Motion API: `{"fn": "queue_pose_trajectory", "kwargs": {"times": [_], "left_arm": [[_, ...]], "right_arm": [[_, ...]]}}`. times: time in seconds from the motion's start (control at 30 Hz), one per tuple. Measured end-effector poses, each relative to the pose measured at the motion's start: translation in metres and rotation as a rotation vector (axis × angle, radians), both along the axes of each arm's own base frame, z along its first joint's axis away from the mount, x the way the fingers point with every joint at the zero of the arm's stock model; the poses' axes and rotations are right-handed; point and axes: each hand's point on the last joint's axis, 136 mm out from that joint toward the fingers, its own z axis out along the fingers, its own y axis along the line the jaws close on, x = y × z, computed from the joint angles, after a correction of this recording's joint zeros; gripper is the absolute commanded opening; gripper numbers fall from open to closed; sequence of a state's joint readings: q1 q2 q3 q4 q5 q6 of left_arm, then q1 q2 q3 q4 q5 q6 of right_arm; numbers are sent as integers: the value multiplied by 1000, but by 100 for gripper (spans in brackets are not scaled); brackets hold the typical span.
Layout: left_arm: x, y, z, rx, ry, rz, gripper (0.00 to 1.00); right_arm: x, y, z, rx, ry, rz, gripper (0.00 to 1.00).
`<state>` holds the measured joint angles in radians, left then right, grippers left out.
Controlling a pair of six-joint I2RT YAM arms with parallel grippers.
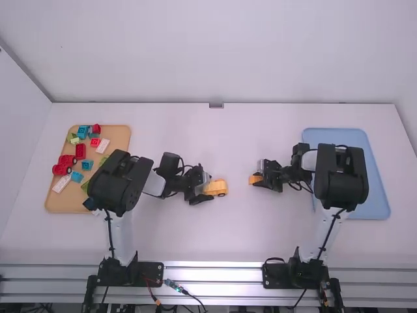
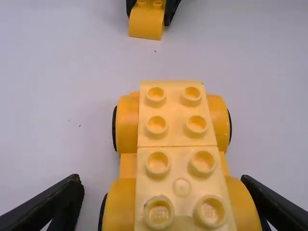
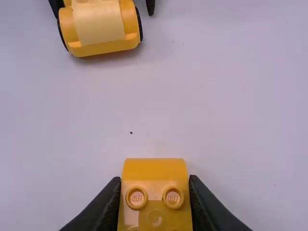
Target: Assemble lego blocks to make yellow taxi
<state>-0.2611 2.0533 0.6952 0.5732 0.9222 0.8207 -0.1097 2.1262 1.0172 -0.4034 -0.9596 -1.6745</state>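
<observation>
One yellow car (image 2: 127, 122) with eight pale studs (image 2: 157, 125) stood midway between the worktop's (image 1: 228, 241) side edges. The left claw (image 1: 206, 188) was apart around it. The right claw (image 1: 258, 177) was clamped on one yellow block (image 3: 154, 169).

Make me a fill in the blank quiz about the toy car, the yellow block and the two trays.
The right gripper grips a block colored ____.
The toy car sits between the two ____ of the left gripper.
The right-hand tray is colored ____.
The tan tray lies on the robot's ____ side.

Missing words: yellow; fingers; blue; left.
</observation>
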Motion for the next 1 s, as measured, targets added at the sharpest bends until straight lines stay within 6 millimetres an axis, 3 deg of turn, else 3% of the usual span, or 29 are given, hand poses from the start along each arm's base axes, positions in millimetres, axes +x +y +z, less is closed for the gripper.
{"fn": "queue_pose_trajectory", "kwargs": {"times": [0.3,0.77,1.0], "left_arm": [[6,0,3,0,-71,8,75],[0,3,4,-18,-120,31,66],[-2,3,4,-21,-103,26,57]], "right_arm": [[0,0,0,0,0,0,23],[0,2,3,19,-2,-1,22],[0,2,3,22,-2,-1,21]]}}
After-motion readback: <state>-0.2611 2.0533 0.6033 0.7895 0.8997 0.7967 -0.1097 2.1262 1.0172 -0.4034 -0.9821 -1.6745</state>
